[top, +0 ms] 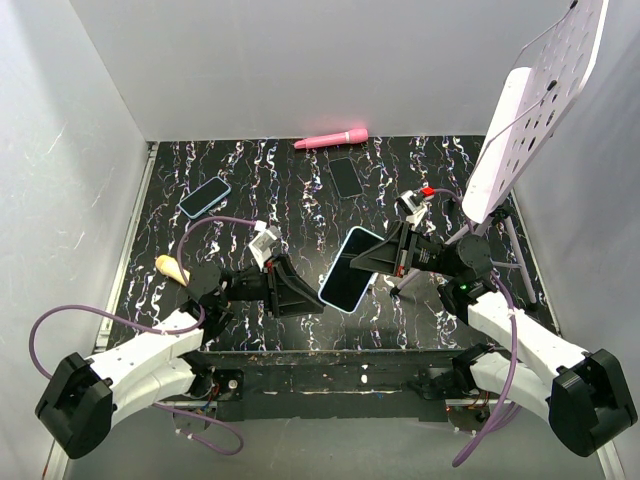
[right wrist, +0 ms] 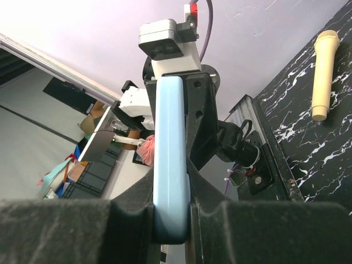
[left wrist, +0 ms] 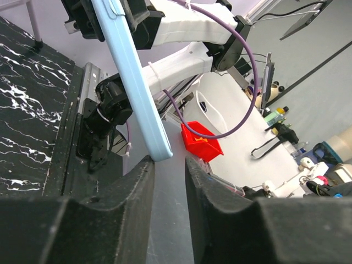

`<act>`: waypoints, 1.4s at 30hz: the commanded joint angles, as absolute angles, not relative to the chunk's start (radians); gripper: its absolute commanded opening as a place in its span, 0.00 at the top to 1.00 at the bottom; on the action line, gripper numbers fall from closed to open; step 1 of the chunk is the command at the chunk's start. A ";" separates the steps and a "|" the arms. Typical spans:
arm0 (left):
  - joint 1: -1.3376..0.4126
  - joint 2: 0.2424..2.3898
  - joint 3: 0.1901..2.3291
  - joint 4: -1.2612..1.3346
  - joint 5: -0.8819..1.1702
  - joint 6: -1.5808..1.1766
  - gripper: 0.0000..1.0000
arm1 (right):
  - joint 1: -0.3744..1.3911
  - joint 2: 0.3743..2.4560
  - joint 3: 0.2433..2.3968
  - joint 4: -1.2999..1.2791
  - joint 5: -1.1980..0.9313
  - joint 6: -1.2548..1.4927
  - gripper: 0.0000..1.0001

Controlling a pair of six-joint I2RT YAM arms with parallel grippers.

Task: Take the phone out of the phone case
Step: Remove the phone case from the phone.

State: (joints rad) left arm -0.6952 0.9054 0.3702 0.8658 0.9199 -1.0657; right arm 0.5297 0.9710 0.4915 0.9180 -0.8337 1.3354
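Black marbled table (top: 250,170) with white walls around it is lying under both arms. I'm seeing the phone (top: 352,268) hanging in the air over the middle of the table, sitting in its light blue case (left wrist: 135,82), not out yet. The right claw (right wrist: 171,212) is pinching the cased phone across its two faces near one end. The left claw (left wrist: 169,181) is only slightly open, and the case's lower corner is sitting just above the gap between its fingers, not touching as far as I'm judging.

Risks I'm flagging:
- **Drop:** the right claw is squeezing front and back together, so it's likely pinning phone to case. Any peel by the left claw could drag the whole thing out of the pinch and onto the table.
- **Slip or twist:** the left claw is lining up on a corner only. Closing there could slide off the rounded edge or twist the phone in the right claw's hold.

Hard to make out:
- How far the right fingers are reaching over the phone is hidden in the top view.
- Both wrist views are showing the case edge-on, so I'm not telling the screen side from the back.
- The two other phones (top: 205,197) (top: 345,177) and the pink thing (top: 332,139) by the back wall are too small to detail.
- The white holed board (top: 530,100) is getting cut off at the top right.
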 commanded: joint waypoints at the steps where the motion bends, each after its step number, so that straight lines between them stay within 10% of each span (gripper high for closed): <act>1: -0.695 0.902 0.414 0.865 0.948 -1.035 0.75 | 0.526 0.959 0.506 1.026 -0.836 1.356 0.99; 14: -0.696 0.942 0.457 0.848 0.969 -1.026 0.71 | 0.526 0.937 0.486 1.029 -0.856 1.355 0.99; 27: -0.695 1.038 0.498 0.946 1.068 -0.927 1.00 | 0.528 0.917 0.519 1.015 -0.914 1.417 0.99; 42: -0.690 1.442 0.563 1.307 1.092 -1.057 1.00 | 0.540 1.022 0.459 1.562 -0.812 1.861 0.99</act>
